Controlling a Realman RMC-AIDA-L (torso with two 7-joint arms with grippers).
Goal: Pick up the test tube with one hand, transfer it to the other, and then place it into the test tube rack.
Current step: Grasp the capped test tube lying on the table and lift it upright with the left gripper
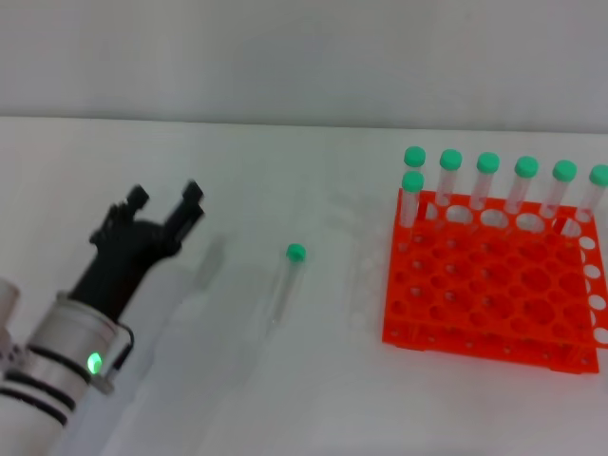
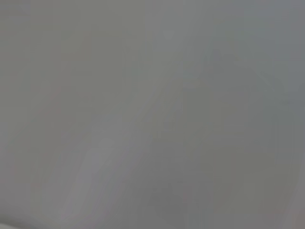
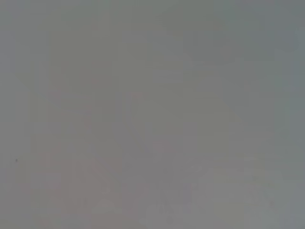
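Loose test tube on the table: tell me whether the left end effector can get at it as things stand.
Probably yes. The left end effector is open, to the left of the test tube, which lies flat and alone on the white table. Nothing sits between them; the test tube rack stands off to the tube's right.

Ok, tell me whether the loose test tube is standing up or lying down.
Lying down. The test tube rests flat on the table, green cap pointing away from the robot, between the open left tool and the rack.

orange-red rack, green-capped clear tube
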